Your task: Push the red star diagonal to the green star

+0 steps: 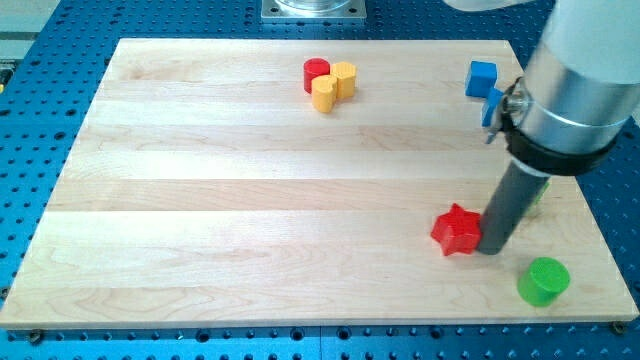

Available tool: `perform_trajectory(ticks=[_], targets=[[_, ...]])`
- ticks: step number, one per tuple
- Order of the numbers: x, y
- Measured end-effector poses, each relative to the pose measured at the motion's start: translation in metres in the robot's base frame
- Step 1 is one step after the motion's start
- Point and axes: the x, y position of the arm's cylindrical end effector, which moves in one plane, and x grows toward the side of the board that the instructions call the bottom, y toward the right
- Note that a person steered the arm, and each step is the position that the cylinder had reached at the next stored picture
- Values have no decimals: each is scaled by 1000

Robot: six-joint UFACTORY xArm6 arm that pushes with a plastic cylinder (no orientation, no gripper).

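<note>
The red star (457,230) lies on the wooden board (250,200) at the lower right. My tip (492,249) stands right against the star's right side, touching or nearly touching it. A sliver of a green block (541,197), probably the green star, shows just right of the rod and above the tip; the arm hides most of it, so I cannot make out its shape.
A green cylinder (544,281) stands near the board's bottom right corner. A red cylinder (316,74) touches two yellow blocks (334,85) at the top centre. Two blue blocks (482,78) sit at the top right, one partly behind the arm.
</note>
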Motion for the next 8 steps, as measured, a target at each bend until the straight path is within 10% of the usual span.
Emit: perform_trajectory(ticks=[2,3,5,8], targets=[[-20,-143],[39,-129],[-47,-231],[-18,-168]])
